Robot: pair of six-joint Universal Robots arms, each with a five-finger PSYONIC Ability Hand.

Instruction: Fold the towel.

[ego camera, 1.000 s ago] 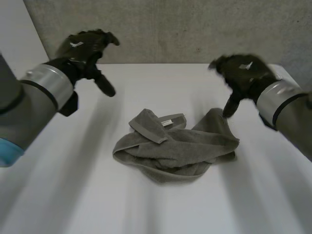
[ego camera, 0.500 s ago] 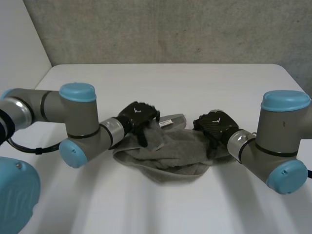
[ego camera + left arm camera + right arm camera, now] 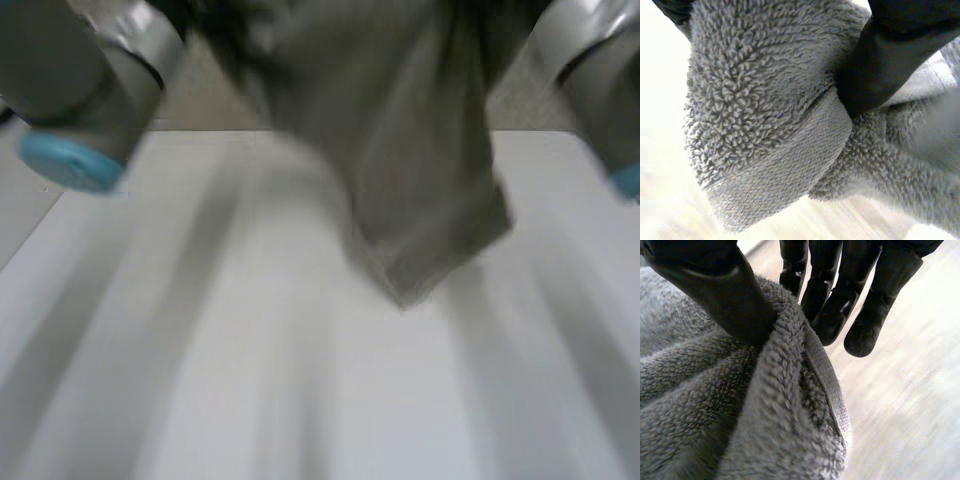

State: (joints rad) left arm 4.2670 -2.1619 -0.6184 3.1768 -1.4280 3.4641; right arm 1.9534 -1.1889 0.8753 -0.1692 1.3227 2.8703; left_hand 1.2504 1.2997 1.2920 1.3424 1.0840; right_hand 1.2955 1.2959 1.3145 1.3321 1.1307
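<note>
The towel [image 3: 420,180] hangs limp: soft, light, likely to sag wherever unsupported. The left hand [image 3: 890,55] pinches its hem; the right hand [image 3: 715,290] pinches a hemmed edge too. The corners seem the best holds.

Towel [image 3: 420,180] is held above table [image 3: 200,380], between left hand [image 3: 890,65] and right hand [image 3: 715,295], an edge pinched by each.

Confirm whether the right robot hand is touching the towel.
Touching. The right wrist view shows the right robot hand pinching a thick fold of the towel between its thumb and fingers, with no gap at the thumb.
</note>
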